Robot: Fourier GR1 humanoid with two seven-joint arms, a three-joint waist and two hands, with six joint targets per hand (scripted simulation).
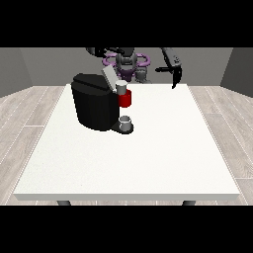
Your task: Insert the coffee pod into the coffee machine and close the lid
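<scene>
Small pale coffee pod (121, 87), stubby cylinder standing upright, long axis vertical, sitting on the red holder (125, 99) of the black coffee machine (95, 104), toward 10 o'clock on the tabletop (148, 158). Lid (108, 76) tilted up and open. Grey cup (126, 121) below. Hand at the view's right (175, 75) up at 1 o'clock, fingers hanging straight, holding nothing. Other hand partly visible at the top edge, behind the coffee machine.

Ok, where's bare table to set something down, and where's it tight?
Bare: the whole near half of the table and its view-right side, beneath the raised hand at the view's right. Crowded: the far view-left part, around the coffee machine and the cup at its base.
</scene>
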